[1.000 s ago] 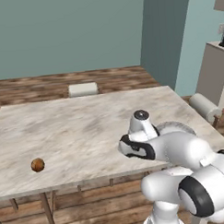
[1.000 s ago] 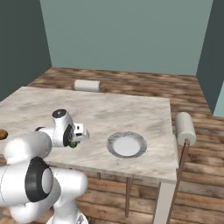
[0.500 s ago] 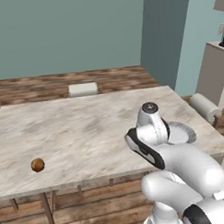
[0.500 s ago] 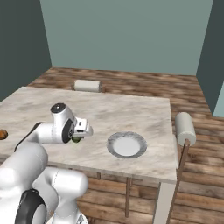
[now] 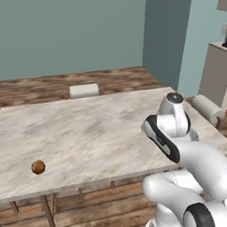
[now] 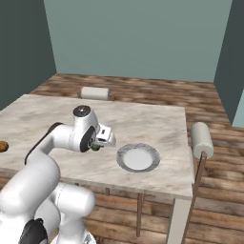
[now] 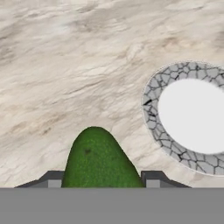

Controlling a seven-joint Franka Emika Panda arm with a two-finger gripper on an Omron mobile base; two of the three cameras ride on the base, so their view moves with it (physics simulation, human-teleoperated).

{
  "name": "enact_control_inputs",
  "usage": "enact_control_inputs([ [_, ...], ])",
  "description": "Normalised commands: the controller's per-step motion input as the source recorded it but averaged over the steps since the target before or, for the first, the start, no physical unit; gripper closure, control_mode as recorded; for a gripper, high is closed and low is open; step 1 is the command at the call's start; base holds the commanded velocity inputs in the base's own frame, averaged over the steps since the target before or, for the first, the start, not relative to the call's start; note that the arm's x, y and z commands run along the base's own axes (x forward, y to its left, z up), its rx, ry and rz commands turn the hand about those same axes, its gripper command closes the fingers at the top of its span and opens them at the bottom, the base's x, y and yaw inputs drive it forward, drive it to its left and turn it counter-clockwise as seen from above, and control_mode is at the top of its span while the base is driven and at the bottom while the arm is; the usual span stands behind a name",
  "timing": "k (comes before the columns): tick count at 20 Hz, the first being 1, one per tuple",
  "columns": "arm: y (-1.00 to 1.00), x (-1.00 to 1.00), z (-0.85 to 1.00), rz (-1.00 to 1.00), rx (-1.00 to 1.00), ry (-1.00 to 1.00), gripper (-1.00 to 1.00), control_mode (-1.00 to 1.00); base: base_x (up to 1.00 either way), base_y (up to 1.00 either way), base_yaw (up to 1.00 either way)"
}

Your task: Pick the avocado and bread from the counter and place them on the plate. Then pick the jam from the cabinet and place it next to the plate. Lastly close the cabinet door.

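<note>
- Looking from the left base view: one tabletop of pale veined marble spans the frame. One bread, a small brown ball, sits alone near the left part of the near edge. The white arm bends over the right end of the tabletop. One pale cushioned seat stands beyond the far edge, and one pale roll lies off the right end.
- Looking from the right base view: the pincer hangs above the tabletop, just left of the single plate. A dark green bit of the one avocado shows beneath the hand, apart from the plate. The plate has a white centre and a mottled grey rim and lies near the near edge, right of the middle. The bread shows at the far left edge of the frame, well apart from the plate. The seat is beyond the far side; the roll is off the right end.
- Looking from the hand view: the pincer is clamped on the avocado, which rises as a green hump between the two dark fingertips. The plate lies to the right on the tabletop, with bare marble between it and the avocado.
</note>
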Motion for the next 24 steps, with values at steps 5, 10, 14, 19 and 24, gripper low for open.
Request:
enact_control_inputs([
  [5,-0.51,0.00,0.30,-0.09,0.08,0.00,1.00,-1.00,0.00,0.00,0.00],
  [10,-0.52,0.02,0.05,-0.07,0.05,0.00,1.00,-1.00,0.00,0.00,0.00],
  [14,-0.50,0.14,0.00,-0.04,0.02,0.00,1.00,-1.00,0.00,0.00,0.00],
  [19,-0.47,0.20,0.00,-0.03,0.00,0.00,1.00,-1.00,0.00,0.00,0.00],
  [24,-0.39,0.25,0.00,-0.02,0.00,0.00,1.00,-1.00,0.00,0.00,0.00],
])
